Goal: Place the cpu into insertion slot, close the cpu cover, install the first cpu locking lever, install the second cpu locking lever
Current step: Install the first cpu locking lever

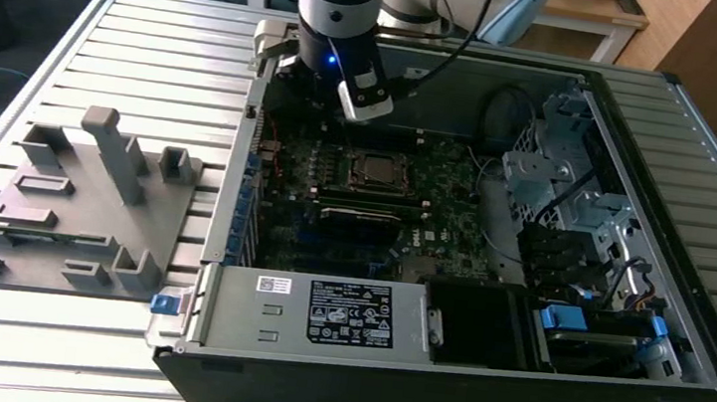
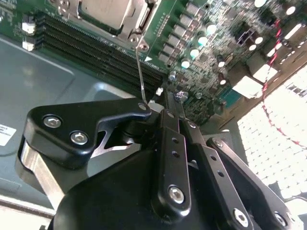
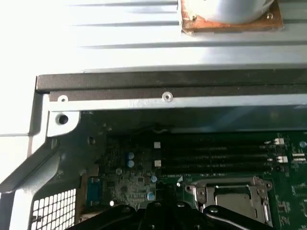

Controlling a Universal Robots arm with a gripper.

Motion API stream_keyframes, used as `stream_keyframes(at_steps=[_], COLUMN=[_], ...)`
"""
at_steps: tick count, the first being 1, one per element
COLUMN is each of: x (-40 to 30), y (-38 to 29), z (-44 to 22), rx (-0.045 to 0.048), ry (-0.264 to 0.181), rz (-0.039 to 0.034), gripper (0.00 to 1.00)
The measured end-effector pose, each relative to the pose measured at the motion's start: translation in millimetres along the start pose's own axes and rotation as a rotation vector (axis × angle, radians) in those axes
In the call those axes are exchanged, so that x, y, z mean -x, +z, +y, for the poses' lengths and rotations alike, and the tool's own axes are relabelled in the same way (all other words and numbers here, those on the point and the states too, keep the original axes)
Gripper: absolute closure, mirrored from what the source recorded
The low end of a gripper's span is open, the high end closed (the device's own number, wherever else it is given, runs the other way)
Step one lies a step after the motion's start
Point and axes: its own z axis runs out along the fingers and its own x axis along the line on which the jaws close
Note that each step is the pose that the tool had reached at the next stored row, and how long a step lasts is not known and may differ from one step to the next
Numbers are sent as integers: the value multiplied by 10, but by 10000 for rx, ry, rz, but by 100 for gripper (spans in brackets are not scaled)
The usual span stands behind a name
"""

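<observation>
gripper (image 2: 152,111) sits low inside the open computer case (image 1: 674,244), over the motherboard (image 2: 201,28) and just beside the insertion slot (image 1: 376,171). in the second wrist view its tips look pressed together on the free end of a thin wire cpu locking lever (image 2: 141,76). the lever's other end runs to the corner of the socket frame, so i read this as a pinch grip on the lever, not a hover.

the cpu (image 2: 103,10) is in the slot, silver top facing up. the cpu cover (image 3: 225,183) lies flat over it, with the chip showing through the cut-out. so i judge placing and closing as done, and the lever work is the step in hand.

the lever stands up off the board towards the gripper, not tucked under a catch, so i judge it not latched. i can't tell which of the two levers it is. gripping the very end makes sense: most leverage, and the linkage stays clear of the memory slots (image 3: 216,153) next to the socket.

the case lies on its side on the slatted worktop (image 1: 148,39), which leaves the board facing up for a top-down reach. a grey fixture (image 1: 78,202) sits well apart at the exterior view's left.
</observation>
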Motion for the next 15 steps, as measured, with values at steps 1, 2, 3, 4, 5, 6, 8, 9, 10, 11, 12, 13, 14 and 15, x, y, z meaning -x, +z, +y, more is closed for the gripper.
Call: stream_keyframes(at_steps=[1,2,3,4,5,6,8,9,10,11,12,13,14,15], x=[0,0,0,0,0,1,7,11,18,29,42,59,81,107], y=[3,7,12,16,20,25,36,40,45,49,53,54,56,57], z=[-1,-1,-2,-2,-2,0,7,12,17,23,29,35,40,43], rx=[40,57,65,69,67,67,68,68,68,68,69,67,69,68], ry=[0,0,0,0,0,-2,-3,-1,-1,0,-1,-1,-1,-1], rz=[2,3,2,2,5,5,4,5,4,4,4,5,4,4], gripper=[90,90,90,90,90,90,90,90,90,90,90,90,90,90])
